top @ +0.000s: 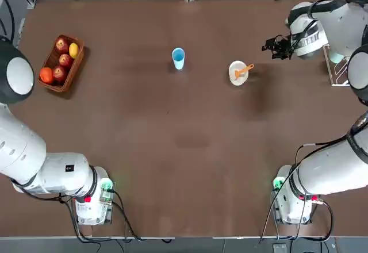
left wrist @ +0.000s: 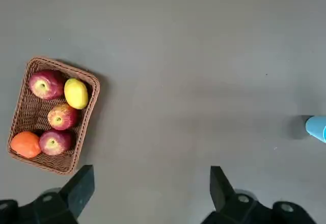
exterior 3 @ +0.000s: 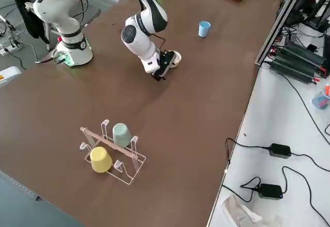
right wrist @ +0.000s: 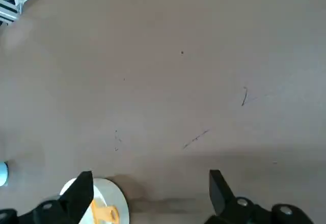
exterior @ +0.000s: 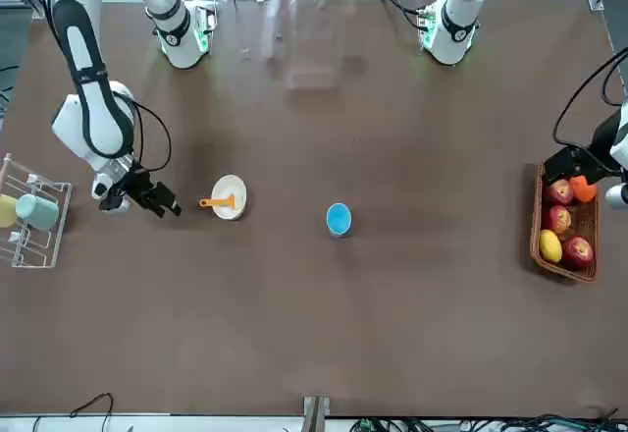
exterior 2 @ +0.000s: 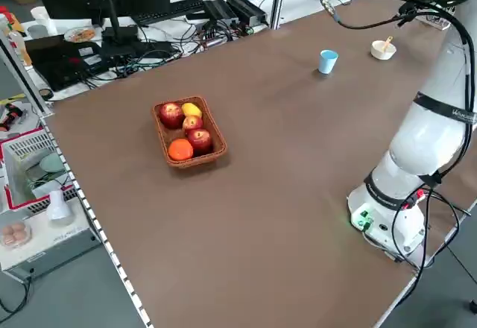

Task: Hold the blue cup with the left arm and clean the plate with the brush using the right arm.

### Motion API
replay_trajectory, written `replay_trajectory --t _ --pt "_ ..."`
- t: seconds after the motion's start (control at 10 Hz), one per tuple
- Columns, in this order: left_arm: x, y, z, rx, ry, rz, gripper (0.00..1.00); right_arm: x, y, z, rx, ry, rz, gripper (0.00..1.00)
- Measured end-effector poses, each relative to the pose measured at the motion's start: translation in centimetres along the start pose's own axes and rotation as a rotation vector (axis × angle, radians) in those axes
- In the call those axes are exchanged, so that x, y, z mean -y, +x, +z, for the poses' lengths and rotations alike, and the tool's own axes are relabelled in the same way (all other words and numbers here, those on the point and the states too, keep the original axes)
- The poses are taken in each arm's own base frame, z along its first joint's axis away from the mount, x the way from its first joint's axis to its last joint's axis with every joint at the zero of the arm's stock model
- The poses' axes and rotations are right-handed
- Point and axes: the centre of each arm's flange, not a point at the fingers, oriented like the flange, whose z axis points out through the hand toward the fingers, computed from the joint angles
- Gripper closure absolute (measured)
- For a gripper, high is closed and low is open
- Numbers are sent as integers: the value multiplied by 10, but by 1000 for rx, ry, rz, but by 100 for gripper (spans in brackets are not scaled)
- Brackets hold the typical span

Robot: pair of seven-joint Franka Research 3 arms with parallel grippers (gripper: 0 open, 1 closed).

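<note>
- Right hand [top: 271,47]: fingers spread, empty, low over the surface [top: 190,149] just beside the plate [top: 237,75].
- The orange-handled brush [top: 245,69] leans in the plate, handle overhanging the rim toward this hand. Judgement: align the spread fingers across the handle, close on the overhanging part and keep clear of the rim, so the dish does not tip.
- Blue cup [top: 178,58]: upright, mid-surface, well apart from the plate.
- Left hand [left wrist: 147,193]: spread, empty, high above the surface near the fruit basket [top: 61,62]; it must reach the cup.
</note>
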Motion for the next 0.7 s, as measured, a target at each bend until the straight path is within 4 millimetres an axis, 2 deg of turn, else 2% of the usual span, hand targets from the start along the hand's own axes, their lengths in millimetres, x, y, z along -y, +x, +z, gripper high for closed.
replay_trajectory --t 0.7 --pt "0 0 0 0 0 0 0 19 21 -31 39 -110 -15 0"
